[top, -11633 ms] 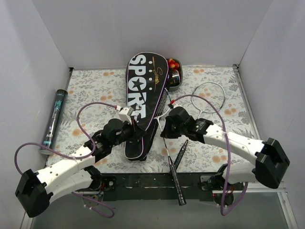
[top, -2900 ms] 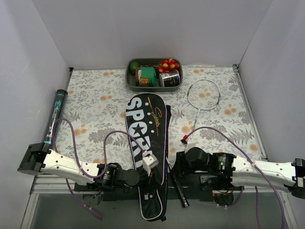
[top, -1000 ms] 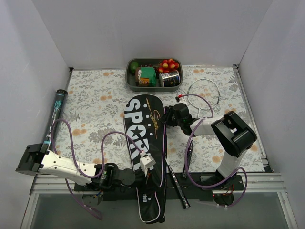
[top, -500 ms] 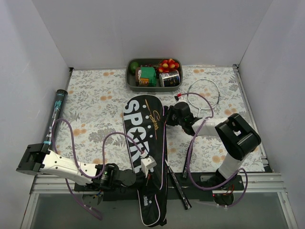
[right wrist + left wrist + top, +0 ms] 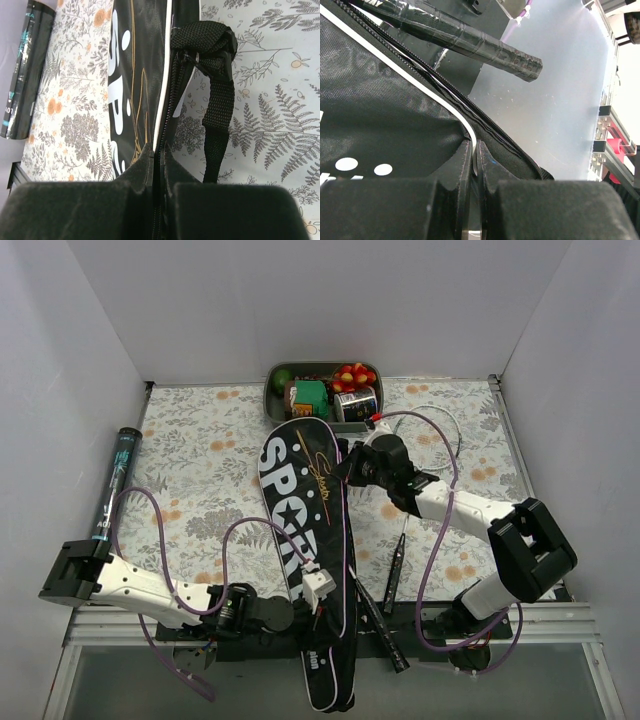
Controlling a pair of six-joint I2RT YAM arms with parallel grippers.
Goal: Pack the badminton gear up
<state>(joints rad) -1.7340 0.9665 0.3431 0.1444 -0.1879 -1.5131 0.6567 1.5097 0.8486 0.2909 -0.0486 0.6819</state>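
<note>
Left gripper [image 5: 473,152] and right gripper [image 5: 158,152] (2 in all) each pinch the cover's [image 5: 300,490] edge.

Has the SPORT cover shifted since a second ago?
Yes. The cover has slid toward the grey tray; its wide end now meets the tray's near rim, where a gap showed before.

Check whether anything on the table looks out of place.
The long black racket-shaped cover lettered SPORT lies slanted, its narrow end hanging past the near edge of the table; a black racket handle beside it overhangs too.
</note>
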